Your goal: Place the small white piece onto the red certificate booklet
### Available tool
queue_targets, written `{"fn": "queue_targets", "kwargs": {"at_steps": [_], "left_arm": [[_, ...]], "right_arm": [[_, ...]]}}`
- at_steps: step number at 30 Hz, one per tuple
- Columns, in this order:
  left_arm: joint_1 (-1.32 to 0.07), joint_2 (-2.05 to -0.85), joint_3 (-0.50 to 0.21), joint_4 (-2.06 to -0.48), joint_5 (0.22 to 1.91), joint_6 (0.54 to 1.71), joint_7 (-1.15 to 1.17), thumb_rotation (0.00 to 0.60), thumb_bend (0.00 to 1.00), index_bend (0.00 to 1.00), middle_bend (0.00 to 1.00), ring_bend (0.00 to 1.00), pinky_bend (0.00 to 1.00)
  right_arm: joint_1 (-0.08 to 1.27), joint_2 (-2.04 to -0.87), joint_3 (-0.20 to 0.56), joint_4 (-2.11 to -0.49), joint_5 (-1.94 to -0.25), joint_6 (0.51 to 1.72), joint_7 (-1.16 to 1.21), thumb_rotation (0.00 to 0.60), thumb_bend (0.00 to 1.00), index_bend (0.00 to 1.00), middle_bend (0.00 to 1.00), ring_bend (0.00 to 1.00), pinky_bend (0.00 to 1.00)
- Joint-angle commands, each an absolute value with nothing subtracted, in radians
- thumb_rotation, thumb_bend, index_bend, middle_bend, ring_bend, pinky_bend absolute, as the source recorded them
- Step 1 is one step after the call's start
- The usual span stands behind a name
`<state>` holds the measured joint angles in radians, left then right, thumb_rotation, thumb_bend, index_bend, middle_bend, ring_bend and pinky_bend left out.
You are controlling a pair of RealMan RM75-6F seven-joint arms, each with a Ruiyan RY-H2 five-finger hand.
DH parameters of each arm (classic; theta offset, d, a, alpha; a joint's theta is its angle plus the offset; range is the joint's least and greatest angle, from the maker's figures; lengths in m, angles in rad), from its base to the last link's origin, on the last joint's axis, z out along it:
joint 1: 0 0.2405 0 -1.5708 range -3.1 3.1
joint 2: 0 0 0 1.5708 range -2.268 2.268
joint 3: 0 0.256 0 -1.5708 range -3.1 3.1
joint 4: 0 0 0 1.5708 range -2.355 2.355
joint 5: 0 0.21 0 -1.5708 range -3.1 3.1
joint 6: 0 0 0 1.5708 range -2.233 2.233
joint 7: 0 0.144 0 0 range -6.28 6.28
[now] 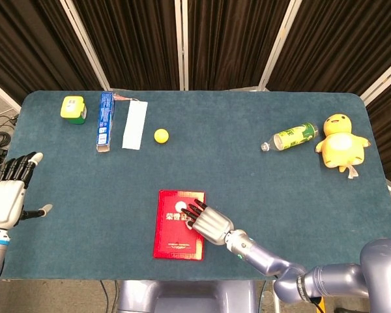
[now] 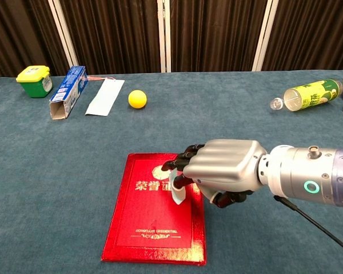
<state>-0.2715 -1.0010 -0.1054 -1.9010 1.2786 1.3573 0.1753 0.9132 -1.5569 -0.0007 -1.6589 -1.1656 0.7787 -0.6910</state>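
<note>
Our right hand [image 2: 220,174] hovers over the red certificate booklet [image 2: 154,220], which lies near the table's [image 1: 260,195] front edge. The small white piece [image 2: 176,193] rests on the booklet's upper part, half hidden under our fingertips [image 2: 180,170]; we cannot tell whether they pinch it or merely touch it. If they cling to it, withdrawing could drag it off the booklet's right edge. Our left hand [image 1: 6,192] waits with fingers spread beyond the table's left edge.

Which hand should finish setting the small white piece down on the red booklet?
Right hand: it holds the small white piece over the red certificate booklet. The left hand hovers open at the table's left edge.
</note>
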Motion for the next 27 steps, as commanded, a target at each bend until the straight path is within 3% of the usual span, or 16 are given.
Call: {"fn": "queue_targets", "kwargs": {"at_steps": [1,27], "left_arm": [[-0.271,-1.0,-0.106,-1.902,1.28,1.355,0.175,0.6,0.0,0.0,0.0,0.0,0.0],[-0.267,-0.997,-0.114,-1.905,1.284,1.347,0.171,0.6,0.0,0.0,0.0,0.0,0.0]], "right_arm": [[0.914,-1.556,-0.007,-1.669,-1.169,0.783,-0.697,0.6,0.98,0.36,0.0,0.0,0.0],[0.928,-1.563,-0.009,-1.674,-1.165,0.816,-0.721,0.6,0.98,0.36,0.0,0.0,0.0]]}}
